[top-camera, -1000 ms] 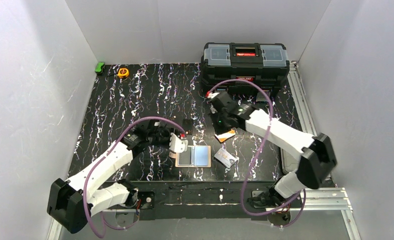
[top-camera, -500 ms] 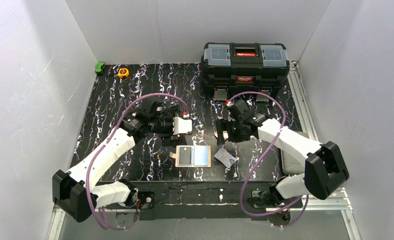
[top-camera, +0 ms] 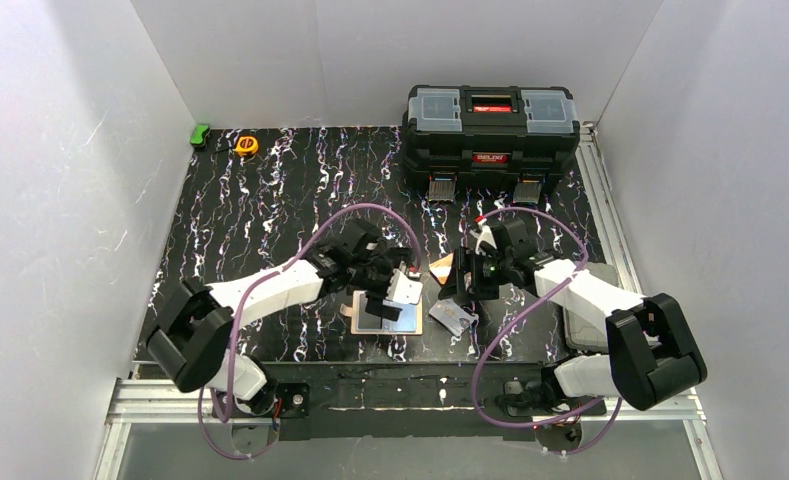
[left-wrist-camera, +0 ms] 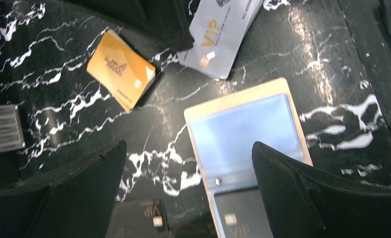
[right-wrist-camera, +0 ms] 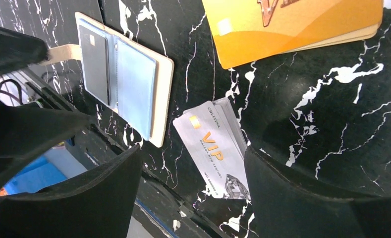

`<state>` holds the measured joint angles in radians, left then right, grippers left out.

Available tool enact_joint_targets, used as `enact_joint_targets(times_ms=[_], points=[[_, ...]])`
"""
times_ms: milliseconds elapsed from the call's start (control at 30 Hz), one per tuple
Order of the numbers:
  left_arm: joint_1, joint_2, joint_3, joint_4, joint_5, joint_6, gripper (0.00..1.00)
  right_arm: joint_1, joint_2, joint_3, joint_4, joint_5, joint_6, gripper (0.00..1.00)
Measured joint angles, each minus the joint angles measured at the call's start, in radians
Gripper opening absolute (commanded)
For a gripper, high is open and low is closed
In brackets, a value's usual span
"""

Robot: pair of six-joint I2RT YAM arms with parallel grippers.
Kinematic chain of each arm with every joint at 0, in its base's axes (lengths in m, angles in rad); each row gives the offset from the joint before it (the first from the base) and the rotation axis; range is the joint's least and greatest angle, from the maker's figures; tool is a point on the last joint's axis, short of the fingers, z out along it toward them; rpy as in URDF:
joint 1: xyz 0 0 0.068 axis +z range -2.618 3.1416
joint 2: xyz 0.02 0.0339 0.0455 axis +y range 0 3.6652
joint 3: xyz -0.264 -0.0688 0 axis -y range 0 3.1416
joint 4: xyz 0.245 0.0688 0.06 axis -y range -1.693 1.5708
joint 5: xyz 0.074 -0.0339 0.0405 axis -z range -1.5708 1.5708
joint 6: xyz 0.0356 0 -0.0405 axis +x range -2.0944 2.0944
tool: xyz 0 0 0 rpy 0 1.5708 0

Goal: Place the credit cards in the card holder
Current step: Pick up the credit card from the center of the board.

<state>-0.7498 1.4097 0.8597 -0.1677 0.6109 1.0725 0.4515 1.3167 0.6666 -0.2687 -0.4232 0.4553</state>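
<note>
The card holder [top-camera: 402, 324] lies open near the table's front edge, cream-rimmed [left-wrist-camera: 243, 94], with a light blue pocket and a dark card in the other pocket. My left gripper [top-camera: 394, 290] hovers open over it [left-wrist-camera: 188, 148], one finger above the blue pocket. An orange credit card [top-camera: 442, 267] lies flat right of the holder [left-wrist-camera: 120, 74]. A silver VIP credit card [top-camera: 453, 318] rests on the table [right-wrist-camera: 213, 148]. My right gripper [top-camera: 464, 279] stands open just above that silver card [right-wrist-camera: 192, 153], holding nothing.
A big black toolbox [top-camera: 490, 125] stands at the back right. A yellow tape measure [top-camera: 247, 145] and a small green object [top-camera: 200, 135] sit at the back left. A dark VIP card [left-wrist-camera: 136, 220] lies on the table beside the holder.
Both grippers have opened. My left gripper rose, then swung right and forward over the holder. My right gripper left the orange card and moved toward the silver card.
</note>
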Motion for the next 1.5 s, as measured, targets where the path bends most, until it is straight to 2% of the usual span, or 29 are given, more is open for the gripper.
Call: enact_joint_targets(times_ms=[233,633,1000,1500], points=[[-0.089,0.123,-0.032,0.269,-0.023,-0.08,0.97,-0.044,-0.001,-0.101,0.145,-0.082,0.05,0.78],[-0.14,0.224,-0.034,0.486,-0.082,-0.203,0.97,-0.073,-0.01,-0.208,0.291,-0.13,0.103,0.77],[-0.151,0.27,-0.034,0.526,-0.079,-0.228,0.98,-0.129,-0.019,-0.247,0.342,-0.164,0.137,0.75],[-0.171,0.32,0.006,0.534,-0.066,-0.237,0.98,-0.137,-0.02,-0.264,0.364,-0.18,0.147,0.72]])
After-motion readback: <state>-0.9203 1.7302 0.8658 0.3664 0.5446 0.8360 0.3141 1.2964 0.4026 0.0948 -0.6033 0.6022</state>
